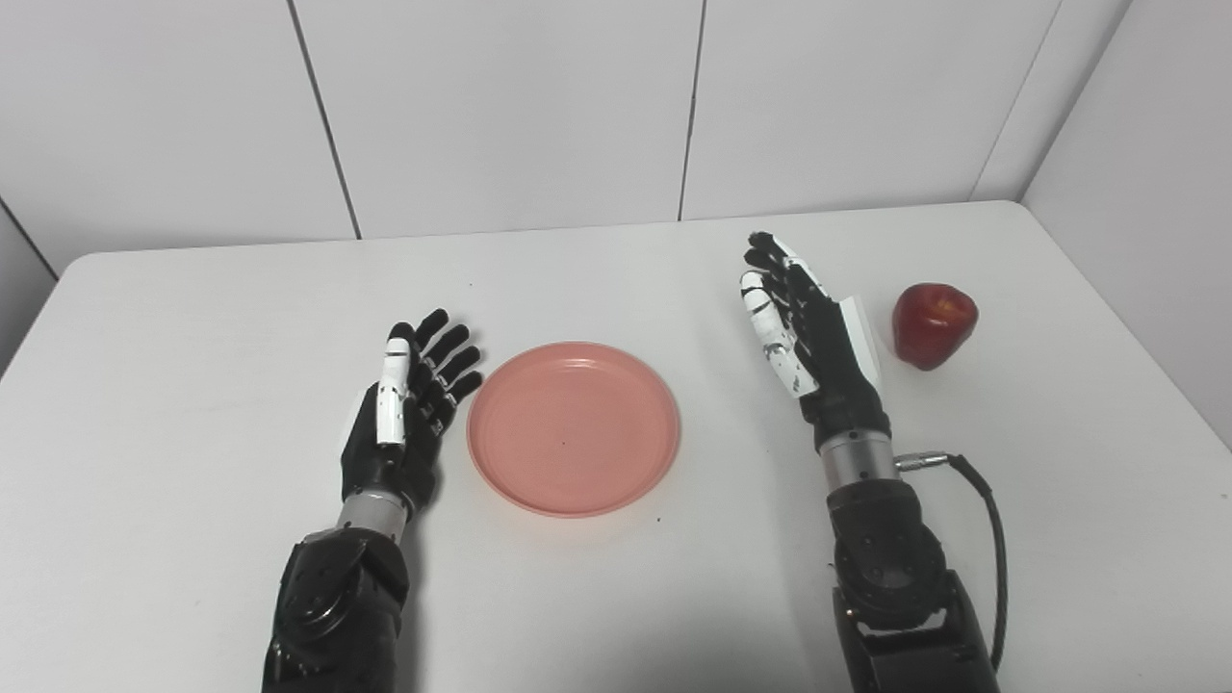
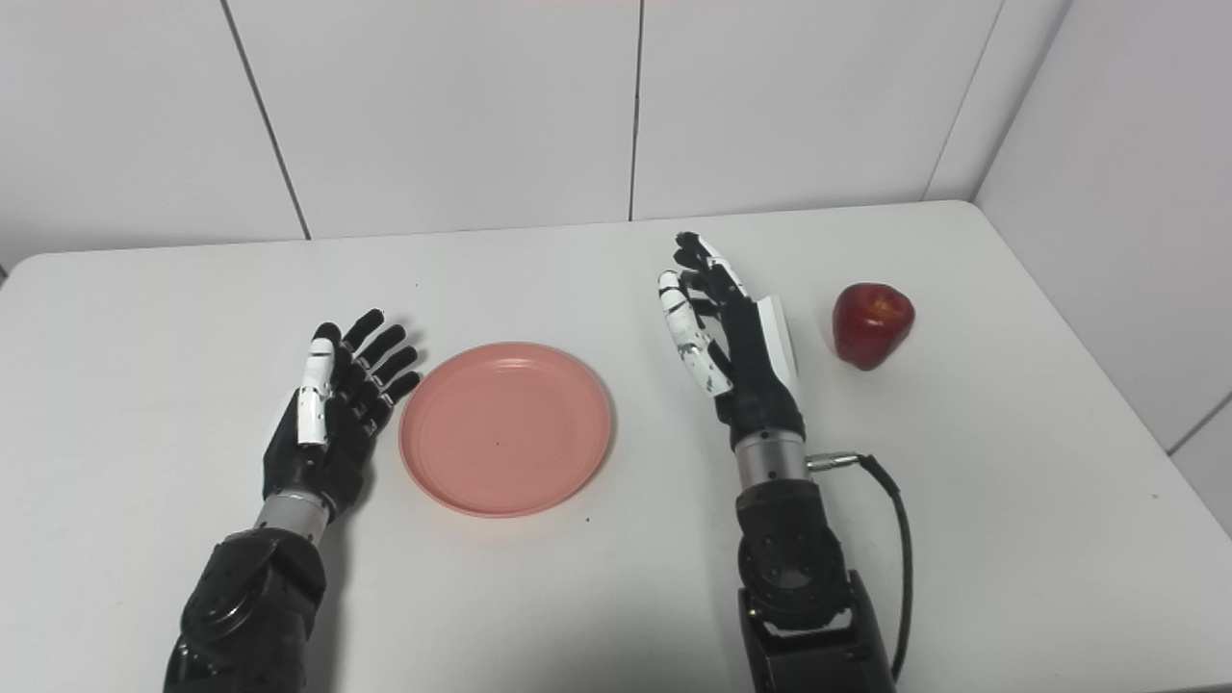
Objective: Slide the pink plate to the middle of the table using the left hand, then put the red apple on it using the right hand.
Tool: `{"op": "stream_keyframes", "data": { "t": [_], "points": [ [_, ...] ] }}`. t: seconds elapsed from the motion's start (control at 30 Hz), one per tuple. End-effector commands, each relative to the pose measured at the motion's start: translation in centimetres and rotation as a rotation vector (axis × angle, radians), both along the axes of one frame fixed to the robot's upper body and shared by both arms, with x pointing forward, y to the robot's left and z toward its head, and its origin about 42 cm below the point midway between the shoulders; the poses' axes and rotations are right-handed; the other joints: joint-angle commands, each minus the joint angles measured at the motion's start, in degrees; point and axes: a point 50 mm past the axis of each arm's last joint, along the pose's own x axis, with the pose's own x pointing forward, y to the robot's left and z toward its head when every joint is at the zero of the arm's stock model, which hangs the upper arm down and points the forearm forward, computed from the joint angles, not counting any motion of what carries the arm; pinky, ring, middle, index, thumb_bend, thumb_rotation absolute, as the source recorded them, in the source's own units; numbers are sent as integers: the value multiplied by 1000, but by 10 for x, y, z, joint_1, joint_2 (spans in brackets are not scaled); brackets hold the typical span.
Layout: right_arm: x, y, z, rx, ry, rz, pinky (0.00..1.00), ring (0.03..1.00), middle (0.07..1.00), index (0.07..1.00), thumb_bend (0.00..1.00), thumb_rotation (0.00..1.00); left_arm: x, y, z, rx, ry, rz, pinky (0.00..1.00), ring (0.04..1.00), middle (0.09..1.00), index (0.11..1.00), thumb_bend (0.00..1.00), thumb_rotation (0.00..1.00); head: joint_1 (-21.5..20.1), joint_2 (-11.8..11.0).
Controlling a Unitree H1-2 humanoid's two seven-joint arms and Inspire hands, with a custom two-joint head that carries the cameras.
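A round pink plate (image 1: 574, 428) lies flat near the middle of the white table (image 1: 192, 318). My left hand (image 1: 409, 404) rests just left of the plate, open, fingers spread and their tips close to the plate's left rim. A red apple (image 1: 933, 323) stands on the table at the right. My right hand (image 1: 804, 327) is open between the plate and the apple, palm facing left, a short gap from the apple. Neither hand holds anything.
White wall panels (image 1: 500, 106) rise behind the table's far edge, and a side wall (image 1: 1145, 164) closes in on the right. A black cable (image 1: 991, 539) loops from the right wrist over the table.
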Motion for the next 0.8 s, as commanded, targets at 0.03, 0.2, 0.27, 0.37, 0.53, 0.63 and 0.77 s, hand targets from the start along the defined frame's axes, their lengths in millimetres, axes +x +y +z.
{"op": "stream_keyframes", "data": {
  "t": [0.03, 0.2, 0.27, 0.37, 0.53, 0.63, 0.77],
  "points": [
    [4, -5, 26, -59, -89, -24, 720, 810, 831, 845, 559, 832, 3, 3, 1, -14, -21, 1, 863, 865, 878, 864, 411, 1000, -4, -1],
    [1, -15, 43, -138, -115, -70, 744, 820, 845, 852, 656, 757, 4, 8, -2, -12, -23, 8, 868, 870, 880, 862, 404, 1000, -14, -6],
    [-1, -19, 50, -147, -122, -81, 763, 832, 848, 858, 691, 691, 4, 10, -4, -13, -26, 9, 870, 871, 880, 858, 405, 1000, -19, -9],
    [-3, -24, 59, -159, -134, -101, 752, 827, 846, 863, 732, 587, 4, 12, -5, -20, -29, 9, 869, 867, 877, 859, 406, 1000, -23, -11],
    [-5, -38, 78, -266, -156, -151, 745, 834, 863, 888, 784, 495, 5, 18, -11, -25, -35, 11, 875, 871, 880, 863, 411, 1000, -35, -16],
    [-5, -48, 85, -311, -155, -190, 750, 846, 875, 909, 844, 477, 5, 21, -13, -30, -36, 7, 877, 872, 883, 868, 413, 1000, -36, -17],
    [-5, -63, 92, -382, -150, -253, 763, 863, 890, 924, 881, 483, 5, 24, -15, -29, -37, 9, 879, 873, 884, 870, 421, 1000, -39, -19]
  ]
}}
